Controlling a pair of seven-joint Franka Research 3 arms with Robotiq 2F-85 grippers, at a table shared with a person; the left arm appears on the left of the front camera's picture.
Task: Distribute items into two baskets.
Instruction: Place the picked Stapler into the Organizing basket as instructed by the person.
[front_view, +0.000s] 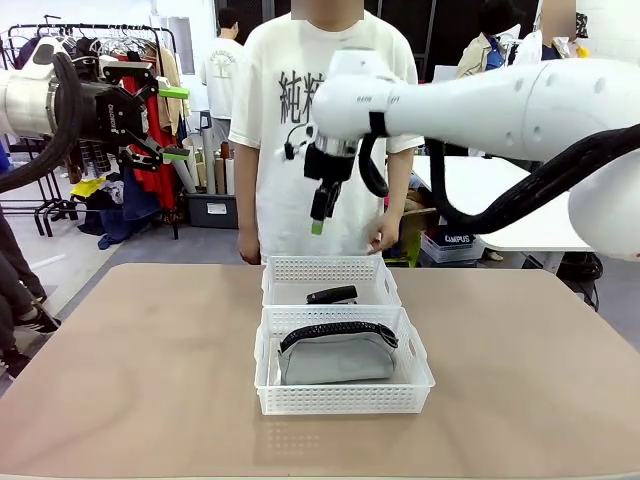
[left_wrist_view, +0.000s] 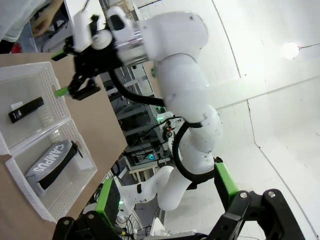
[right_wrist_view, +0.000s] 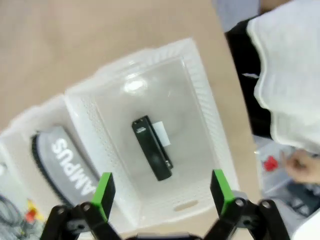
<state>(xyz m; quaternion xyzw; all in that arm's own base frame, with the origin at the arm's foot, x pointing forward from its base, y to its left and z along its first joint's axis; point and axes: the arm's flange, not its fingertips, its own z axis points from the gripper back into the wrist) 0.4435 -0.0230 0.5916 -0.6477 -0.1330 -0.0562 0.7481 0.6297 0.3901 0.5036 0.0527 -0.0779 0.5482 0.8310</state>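
Note:
Two white baskets stand end to end at the table's middle. In the near basket (front_view: 345, 402) lies the grey pouch (front_view: 336, 355), zipper up. The far basket (front_view: 325, 268) holds the small black stapler (front_view: 332, 295). My right gripper (front_view: 318, 220) hangs open and empty well above the far basket; its wrist view looks down between its green pads (right_wrist_view: 104, 192) at the stapler (right_wrist_view: 151, 147) and the pouch (right_wrist_view: 65, 160). High at the left, away from the table, my left gripper (front_view: 175, 122) is open and empty, its fingers pointing right.
A person in a white T-shirt (front_view: 300, 120) stands at the table's far edge just behind the far basket, one hand (front_view: 380, 235) hanging near it. Bare tabletop (front_view: 520, 380) lies on both sides of the baskets.

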